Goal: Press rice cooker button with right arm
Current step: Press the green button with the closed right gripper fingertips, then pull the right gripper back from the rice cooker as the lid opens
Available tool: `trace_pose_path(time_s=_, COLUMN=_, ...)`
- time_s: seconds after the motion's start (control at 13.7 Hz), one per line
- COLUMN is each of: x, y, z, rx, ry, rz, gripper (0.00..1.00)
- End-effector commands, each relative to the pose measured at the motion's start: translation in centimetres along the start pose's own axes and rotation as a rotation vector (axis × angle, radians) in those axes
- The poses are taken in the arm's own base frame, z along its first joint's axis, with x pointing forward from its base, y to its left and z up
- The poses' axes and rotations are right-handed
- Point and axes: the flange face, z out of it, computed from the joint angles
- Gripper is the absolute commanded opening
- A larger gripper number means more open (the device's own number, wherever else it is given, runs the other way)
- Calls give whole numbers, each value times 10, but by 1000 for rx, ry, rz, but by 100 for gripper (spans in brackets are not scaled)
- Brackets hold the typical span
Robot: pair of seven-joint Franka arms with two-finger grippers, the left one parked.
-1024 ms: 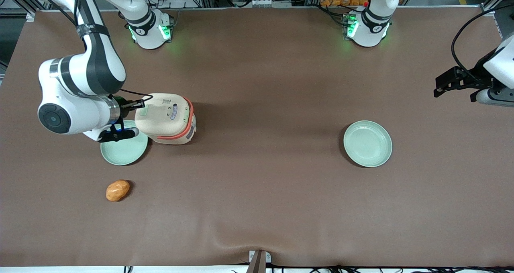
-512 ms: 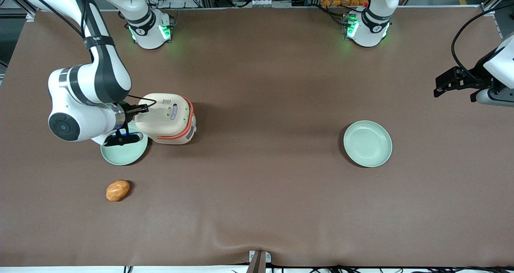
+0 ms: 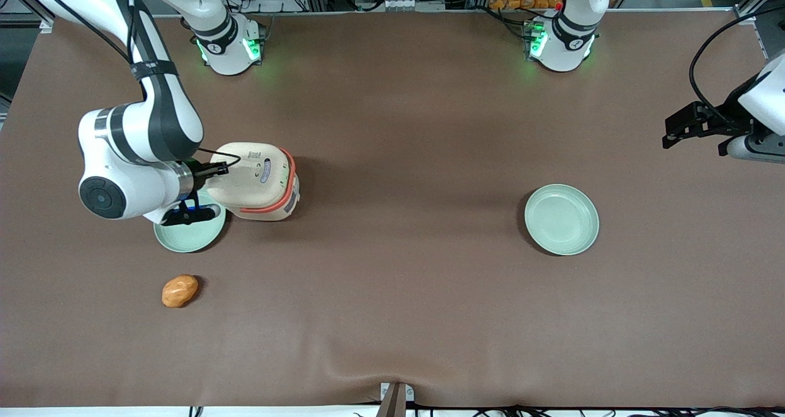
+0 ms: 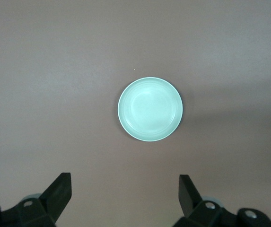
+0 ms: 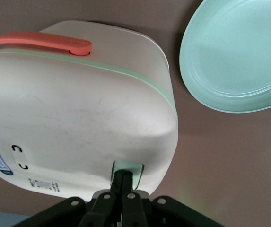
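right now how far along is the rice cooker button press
Done: the glossy white right arm has brought its black two-finger gripper to the lid edge of the small cream rice cooker. In hand: the jaws are shut together, their tips resting on the small pale green square button. Left: the lid looks closed, so whether the press has registered cannot be told; after that, pulling the arm away.

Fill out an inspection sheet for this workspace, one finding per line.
Surface: brown table, wrinkled at its front edge.
Job's things: rice cooker, lid closed; button under the fingertips.
Clutter: green plate beside the cooker; second plate toward the parked arm's end; orange lump.
Grippers: gripper shut, tips at the button.
Cables: black cable along the right arm.
Surroundings: frame and wiring past the table edge.
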Motion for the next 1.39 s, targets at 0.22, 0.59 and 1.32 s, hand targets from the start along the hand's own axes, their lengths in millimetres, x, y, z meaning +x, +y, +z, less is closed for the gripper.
trace_pose_path(time_s=0.22, x=11, y=6, z=12, rx=14, ry=9, rz=16, gripper=9)
trace_pose_path(time_s=0.59, x=-5, y=1, z=-51, rx=14, ry=80, rz=5, gripper=61)
trace_pose_path(time_s=1.32, x=-79, y=6, z=-151, rx=12, ry=188, rz=5, gripper=100)
